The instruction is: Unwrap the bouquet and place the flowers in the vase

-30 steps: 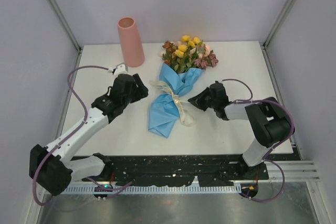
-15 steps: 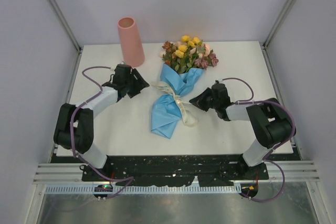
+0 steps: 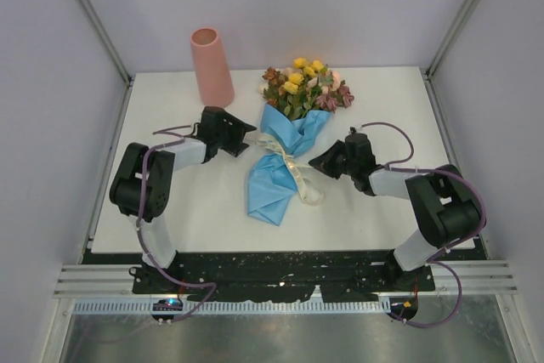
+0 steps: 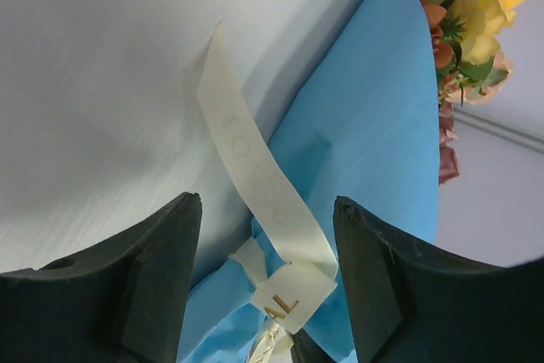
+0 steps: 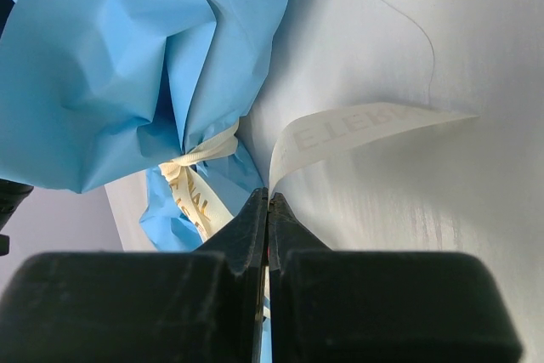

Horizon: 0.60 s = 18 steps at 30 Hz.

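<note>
The bouquet (image 3: pixel 285 138) lies in the middle of the table, its flowers (image 3: pixel 304 84) pointing away from me, wrapped in blue paper (image 3: pixel 274 180) and tied with a cream ribbon (image 3: pixel 295 174). The salmon-pink vase (image 3: pixel 212 65) stands upright at the back left. My left gripper (image 3: pixel 247 132) is open at the bouquet's left side. In the left wrist view, a ribbon tail (image 4: pixel 259 180) and its knot lie between the spread fingers (image 4: pixel 161 282), untouched. My right gripper (image 5: pixel 269 203) is shut on another ribbon tail (image 5: pixel 365 127), just right of the knot (image 5: pixel 191 159).
Grey walls and metal frame posts (image 3: pixel 93 19) enclose the white table (image 3: pixel 399 99). The vase stands close behind the left arm's wrist. The arm bases sit on a black rail (image 3: pixel 280 274) at the near edge.
The left arm has swung right, bringing its open gripper from mid-left of the table up to the bouquet's ribbon. The right gripper stays shut on the ribbon and has barely moved.
</note>
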Each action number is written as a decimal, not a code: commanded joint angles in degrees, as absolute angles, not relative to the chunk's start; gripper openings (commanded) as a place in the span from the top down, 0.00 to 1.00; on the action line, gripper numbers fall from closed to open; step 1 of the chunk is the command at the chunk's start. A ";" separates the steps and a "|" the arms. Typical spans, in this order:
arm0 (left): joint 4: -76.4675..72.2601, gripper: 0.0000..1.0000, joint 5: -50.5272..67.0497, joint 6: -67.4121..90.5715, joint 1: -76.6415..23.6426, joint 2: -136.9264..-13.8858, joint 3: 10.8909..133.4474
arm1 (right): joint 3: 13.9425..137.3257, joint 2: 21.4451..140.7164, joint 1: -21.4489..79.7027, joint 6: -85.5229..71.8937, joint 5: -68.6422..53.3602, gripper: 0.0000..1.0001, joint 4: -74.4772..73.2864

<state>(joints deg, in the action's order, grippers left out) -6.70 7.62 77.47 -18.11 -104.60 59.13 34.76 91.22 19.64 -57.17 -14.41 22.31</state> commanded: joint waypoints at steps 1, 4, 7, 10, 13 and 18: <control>-13.97 0.32 8.79 85.42 -18.10 -107.74 60.02 | 36.74 88.95 19.51 -55.37 -13.18 0.95 22.06; -15.38 0.32 9.14 87.10 -18.63 -109.51 61.17 | 36.74 88.77 19.42 -54.84 -12.66 0.95 21.62; -13.63 0.32 8.35 87.10 -18.89 -110.65 62.66 | 36.91 89.03 19.42 -54.58 -12.57 0.95 21.27; -15.28 0.35 8.44 88.59 -19.25 -111.88 62.49 | 37.00 89.38 19.51 -54.58 -12.57 0.95 21.36; -16.70 0.39 9.14 89.47 -19.60 -113.90 63.36 | 37.00 89.74 19.34 -54.49 -12.57 0.95 21.36; -18.54 0.50 7.56 90.44 -20.30 -114.52 62.93 | 36.83 89.56 19.25 -54.49 -12.48 0.94 21.53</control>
<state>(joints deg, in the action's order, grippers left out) -14.37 8.21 88.55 -19.57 -114.13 62.04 35.14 91.07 19.64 -55.59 -13.78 20.88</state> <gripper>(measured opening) 0.540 0.059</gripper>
